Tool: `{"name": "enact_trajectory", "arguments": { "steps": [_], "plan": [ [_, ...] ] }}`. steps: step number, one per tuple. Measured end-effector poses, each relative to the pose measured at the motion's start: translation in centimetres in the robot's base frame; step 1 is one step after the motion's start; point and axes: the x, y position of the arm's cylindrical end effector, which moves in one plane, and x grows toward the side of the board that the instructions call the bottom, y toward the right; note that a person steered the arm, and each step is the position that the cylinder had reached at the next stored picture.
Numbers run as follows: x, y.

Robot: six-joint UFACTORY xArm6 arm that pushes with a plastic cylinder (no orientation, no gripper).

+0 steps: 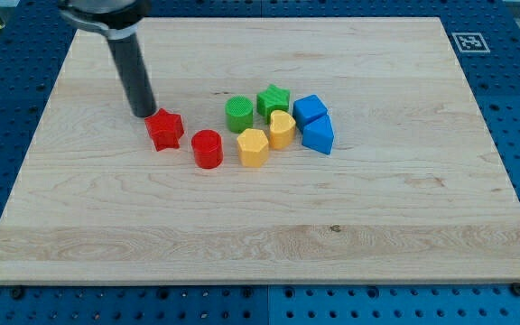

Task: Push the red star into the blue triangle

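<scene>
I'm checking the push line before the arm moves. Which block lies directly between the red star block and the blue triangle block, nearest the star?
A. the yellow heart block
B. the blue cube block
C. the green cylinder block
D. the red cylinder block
D: the red cylinder block sits just to the view's right of and below the red star block, nearer than any other; my tip touches the star's upper left, and the blue triangle block lies far right.

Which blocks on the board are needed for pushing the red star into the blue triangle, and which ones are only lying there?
Belong to the job:
my tip
red star
blue triangle

Just lying about:
red cylinder
green cylinder
green star
yellow hexagon
yellow heart
blue cube
</scene>
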Motion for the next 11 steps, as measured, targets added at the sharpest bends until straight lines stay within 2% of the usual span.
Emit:
{"name": "enact_trajectory", "arguments": {
  "steps": [2,4,7,8,9,10,11],
  "plan": [
    [0.2,-3.0],
    [0.3,-0.8],
    [6.7,3.0],
    [6.8,1.5],
    [3.5,-0.1],
    [1.2,1.0],
    [1.4,4.8]
  ]
}}
